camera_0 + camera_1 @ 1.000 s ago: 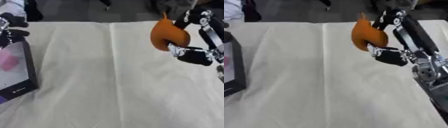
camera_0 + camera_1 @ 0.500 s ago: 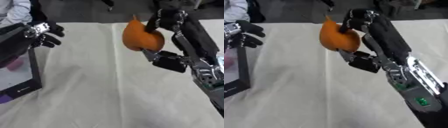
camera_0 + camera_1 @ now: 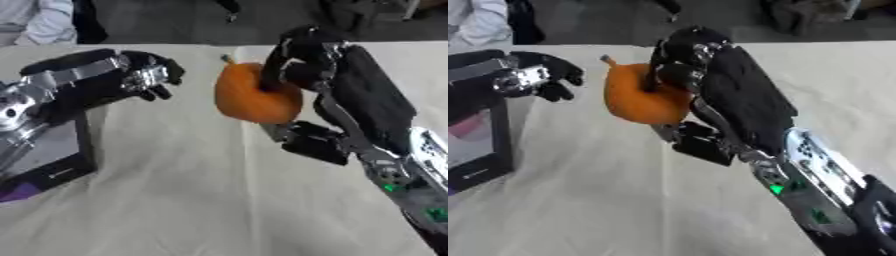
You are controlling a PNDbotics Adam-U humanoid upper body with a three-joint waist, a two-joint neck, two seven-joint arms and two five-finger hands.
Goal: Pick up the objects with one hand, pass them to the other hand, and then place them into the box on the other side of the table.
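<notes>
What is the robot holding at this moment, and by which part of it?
The right hand holds an orange, pear-shaped object above the table, its fingers curled over the upper right side. The left hand is near it and holds nothing.

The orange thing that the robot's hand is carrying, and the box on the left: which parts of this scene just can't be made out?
- Orange object: its right side is hidden by the right hand in both views; what it is stays unclear.
- Box: cut off by the left edge in both views; only something pink shows inside.
- Left hand: blurred, so the fingers cannot be told.
- Purple patch on the box's front: left eye view, cut off.
</notes>
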